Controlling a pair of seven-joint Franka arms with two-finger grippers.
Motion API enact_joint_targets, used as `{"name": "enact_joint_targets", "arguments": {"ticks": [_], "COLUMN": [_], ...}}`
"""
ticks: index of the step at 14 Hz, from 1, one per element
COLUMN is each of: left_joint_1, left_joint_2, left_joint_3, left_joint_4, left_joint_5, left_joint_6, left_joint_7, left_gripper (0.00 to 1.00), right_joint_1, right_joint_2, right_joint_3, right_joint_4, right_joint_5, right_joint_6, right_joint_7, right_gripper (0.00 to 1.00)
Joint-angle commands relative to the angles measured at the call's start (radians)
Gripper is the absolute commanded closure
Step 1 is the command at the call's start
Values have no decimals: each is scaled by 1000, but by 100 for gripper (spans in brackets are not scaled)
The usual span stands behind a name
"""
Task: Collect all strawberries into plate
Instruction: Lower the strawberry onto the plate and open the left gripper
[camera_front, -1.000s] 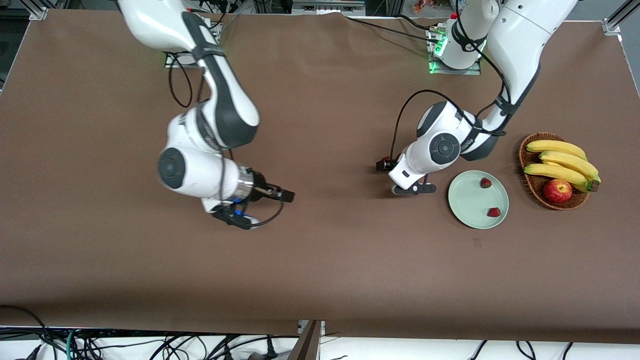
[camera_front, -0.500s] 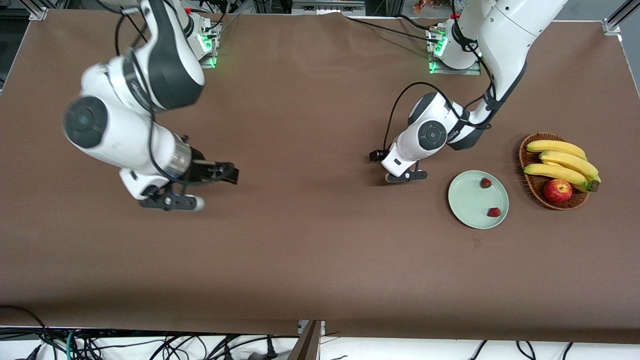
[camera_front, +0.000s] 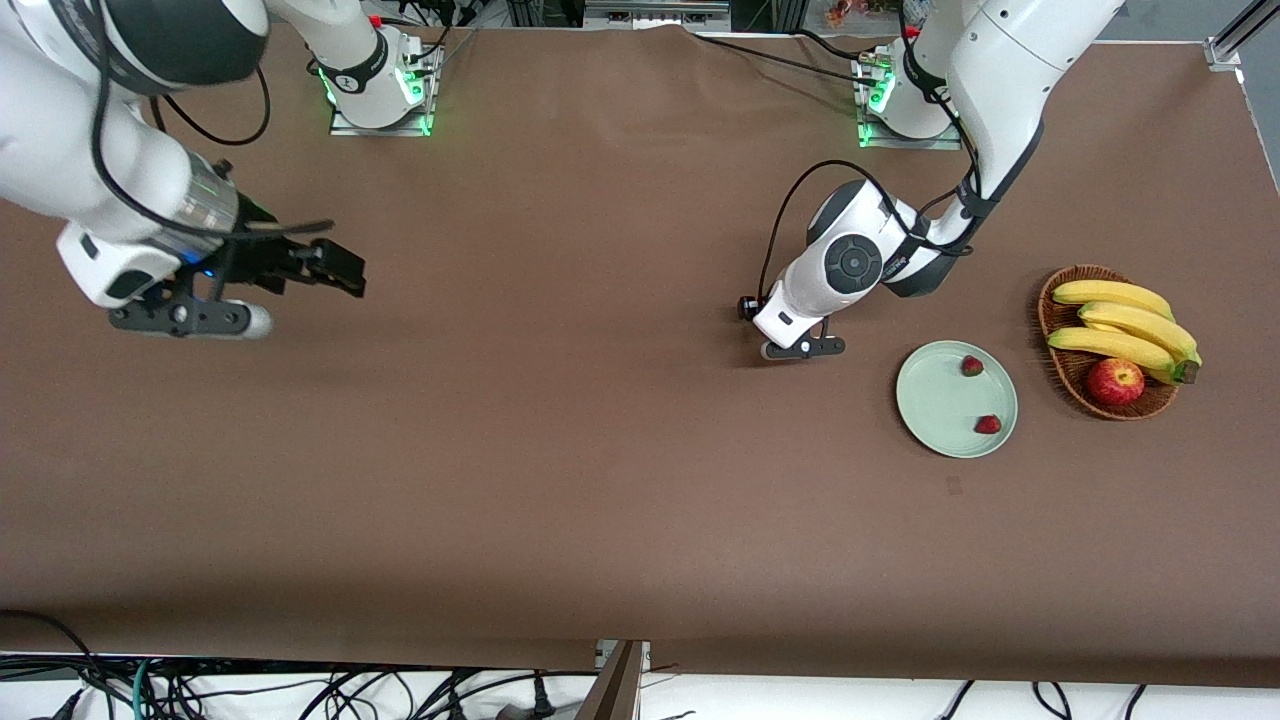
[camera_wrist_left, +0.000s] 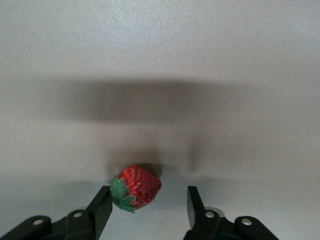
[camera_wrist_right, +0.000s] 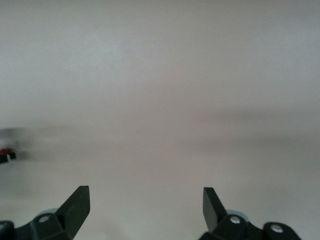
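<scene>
Two strawberries (camera_front: 971, 366) (camera_front: 987, 424) sit on the plate (camera_front: 935, 405) beside the basket (camera_front: 1062, 368); the third strawberry (camera_wrist_left: 137, 187) is hidden under the left arm in the front view and only shows in the wrist views. It lies on the table (camera_front: 620, 470) between the spread fingers of the left gripper (camera_wrist_left: 149, 204), closer to one finger (camera_wrist_left: 101, 208), not squeezed. Right gripper (camera_wrist_right: 145, 202) hangs wide open and empty over the table's right-arm end.

The left tool (camera_wrist_left: 147, 207) is spread low over the brown tabletop (camera_front: 600, 480), one small red strawberry (camera_wrist_left: 137, 187) between its fingers. The pale mint-green plate (camera_front: 935, 410) nearby has bare room beside two strawberries (camera_front: 972, 366).
</scene>
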Motion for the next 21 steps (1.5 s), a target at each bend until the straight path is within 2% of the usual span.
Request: {"name": "enact_joint_targets", "arguments": {"ticks": [1,3,6,8,9,11,12,15,16,19,21], "left_joint_1": [0,10,18,17,17,26,35,95,139,243,305], "left_joint_2": [-27,-16,-16,-17,-25,-62,-91,-116,-116,-108,-94], "left_joint_3": [7,13,13,13,13,15,16,18,15,22,21], "left_joint_4": [-25,-22,-22,-21,-18,-11,-1,145,179,205,211], "left_joint_5": [1,72,86,86,86,86,86,87,89,94,212], "left_joint_6": [12,28,33,33,21,-11,-63,-331,-381,-398,-386], "left_joint_7": [-6,-8,-8,-8,-8,1,6,118,171,447,556], "left_gripper": [41,42,74,83,83,82,82,82,82,81,80], "right_joint_1": [-2,-89,-193,-268,-305,-344,-350,-348,-345,-342,-342], "right_joint_2": [-138,-171,-198,-205,-218,-247,-260,-263,-263,-246,-243], "right_joint_3": [-12,18,60,147,190,234,251,254,254,254,254], "right_joint_4": [-160,-195,-225,-229,-237,-274,-286,-277,-271,-242,-226], "right_joint_5": [-41,-43,-53,-119,-136,-152,-170,-179,-181,-202,-202], "right_joint_6": [18,11,8,10,14,40,54,60,62,64,64], "right_joint_7": [-70,-132,-231,-240,-240,-242,-240,-243,-245,-243,-242], "right_gripper": [0,0,0,0,0,0,0,0,0,1,0]}}
